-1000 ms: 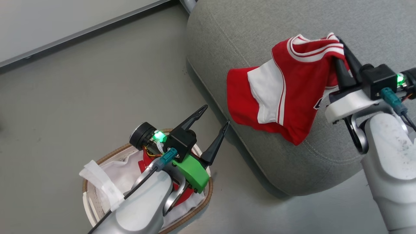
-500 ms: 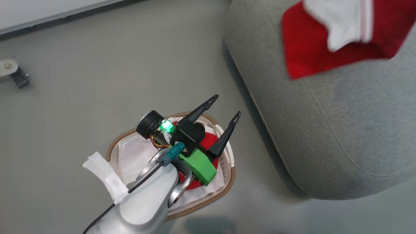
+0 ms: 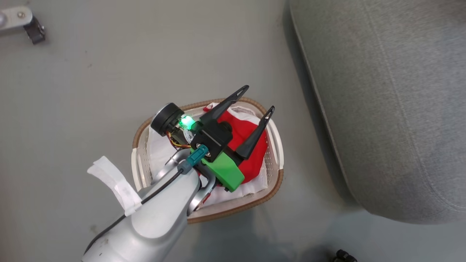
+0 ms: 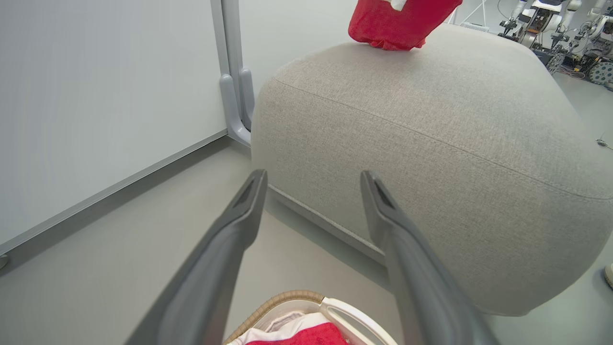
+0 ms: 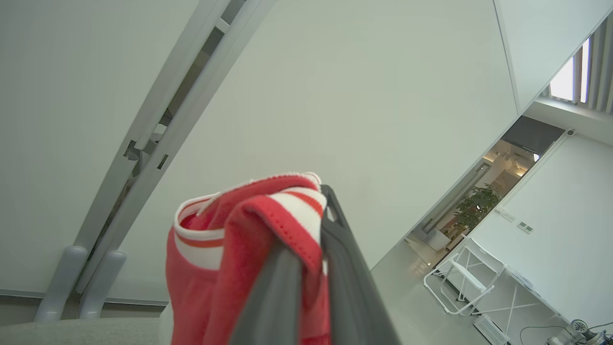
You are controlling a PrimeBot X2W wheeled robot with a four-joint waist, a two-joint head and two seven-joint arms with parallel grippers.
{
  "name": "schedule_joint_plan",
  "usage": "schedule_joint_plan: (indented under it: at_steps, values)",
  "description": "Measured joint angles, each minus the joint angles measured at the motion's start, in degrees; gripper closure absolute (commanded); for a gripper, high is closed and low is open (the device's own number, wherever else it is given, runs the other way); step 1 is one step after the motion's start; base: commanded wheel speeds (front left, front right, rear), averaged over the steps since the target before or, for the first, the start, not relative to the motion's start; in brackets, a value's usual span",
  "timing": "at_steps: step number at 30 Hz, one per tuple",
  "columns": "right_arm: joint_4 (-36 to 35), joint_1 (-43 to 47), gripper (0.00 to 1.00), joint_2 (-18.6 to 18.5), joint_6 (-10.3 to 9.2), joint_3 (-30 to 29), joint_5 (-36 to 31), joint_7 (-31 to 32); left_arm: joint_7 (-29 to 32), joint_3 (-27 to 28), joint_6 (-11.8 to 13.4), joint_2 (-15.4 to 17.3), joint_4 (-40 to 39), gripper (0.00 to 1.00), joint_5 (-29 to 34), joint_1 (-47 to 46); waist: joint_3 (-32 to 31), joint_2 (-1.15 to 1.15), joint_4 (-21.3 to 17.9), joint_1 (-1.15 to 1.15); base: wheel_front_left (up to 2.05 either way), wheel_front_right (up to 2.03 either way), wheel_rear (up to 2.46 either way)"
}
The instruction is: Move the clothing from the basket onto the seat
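Head view looks down on the first red garment (image 3: pixel 251 145), which lies bunched inside the basket (image 3: pixel 233 210), on top of the white liner (image 3: pixel 158 145) that covers the inside of the basket. The basket stands on the grey floor (image 3: pixel 91 91), near the seat (image 3: pixel 382 109) but not touching it, with a strip of floor between them. The left claw (image 3: pixel 260 97) hangs above the basket, over the garment, with its two dark fingers spread wide apart and nothing between them. In the left wrist view these fingers (image 4: pixel 222 249) frame the side of the seat, and the rim of the basket with a little red cloth is at the bottom edge. At the top of that view the second red garment (image 4: pixel 397 24) hangs down, and its lower end seems to meet the top of the seat. The right wrist view shows the right claw (image 5: pixel 309 225) closed tightly on the second red garment: the red fabric with white stripes is pinched between the two fingers and folds over them, in front of a pale wall.
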Motion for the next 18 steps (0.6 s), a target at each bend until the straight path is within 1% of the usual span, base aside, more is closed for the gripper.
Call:
schedule_joint_plan:
  at_steps: [7, 10, 15, 18]
  values:
    - [5.67, 3.09, 1.00, 5.01, 0.01, -1.69, -0.67, -2.47, 0.00, 0.60, 0.00, 0.81, 0.30, 0.00, 0.41, -0.99, 4.42, 0.00, 1.95, 0.00, 0.00, 0.00, 0.00]
    - [8.56, 5.77, 1.00, 6.88, 0.01, -2.49, -1.80, -3.23, 0.00, 1.04, 0.00, 0.96, 0.30, 0.00, 0.49, -1.06, 6.09, 0.00, 2.72, 0.00, 0.00, 0.00, 0.00]
    - [12.96, 8.42, 1.00, 9.12, 0.01, -3.79, -3.68, -3.71, 0.00, 1.54, 0.00, 0.98, 0.40, 0.00, 0.65, -1.07, 7.87, 0.00, 3.36, 0.01, 0.00, 0.00, 0.00]
    - [14.12, 9.43, 1.00, 9.81, 0.01, -4.42, -5.28, -3.98, -0.01, 1.78, 0.00, 1.00, 0.60, 0.00, 0.81, -1.07, 8.23, 0.00, 3.17, 0.00, 0.00, 0.00, 0.00]
